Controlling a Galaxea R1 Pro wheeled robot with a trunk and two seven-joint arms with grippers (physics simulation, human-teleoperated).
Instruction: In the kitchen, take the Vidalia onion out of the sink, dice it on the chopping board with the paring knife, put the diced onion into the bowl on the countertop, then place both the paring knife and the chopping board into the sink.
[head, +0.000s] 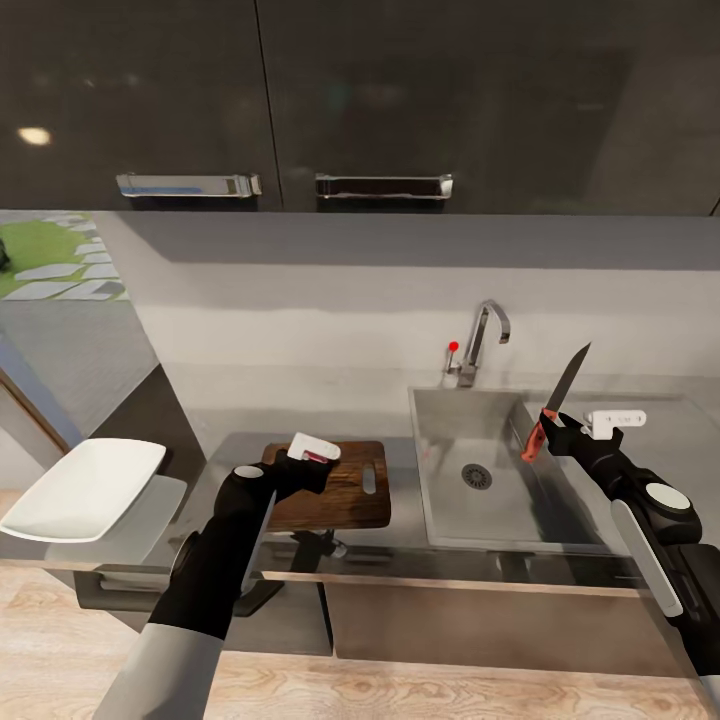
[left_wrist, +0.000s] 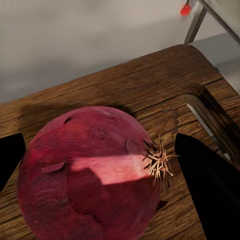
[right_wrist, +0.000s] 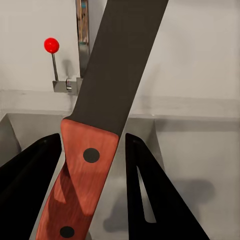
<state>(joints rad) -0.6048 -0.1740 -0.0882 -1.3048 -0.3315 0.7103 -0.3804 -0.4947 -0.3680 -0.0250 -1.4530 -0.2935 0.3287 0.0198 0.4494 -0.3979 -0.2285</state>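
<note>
My left gripper (left_wrist: 100, 165) is closed around the onion (left_wrist: 90, 175) — a dark red bulb with a dry root tuft, its sides sitting between my two black fingers (left_wrist: 210, 185). It is over the chopping board (head: 345, 490), at the end away from the slot handle; whether it touches the wood I cannot tell.

My right gripper (right_wrist: 92, 175) is clamped on the paring knife (head: 558, 400), the red handle pinched between the fingers and the dark blade pointing up and away — held in the air above the sink (head: 450, 420), near its right side.

The tap (head: 480, 345) with its red knob stands behind the basin. The white bowl (head: 85, 488) rests at the far left end of the countertop (head: 400, 560), well apart from the board.
</note>
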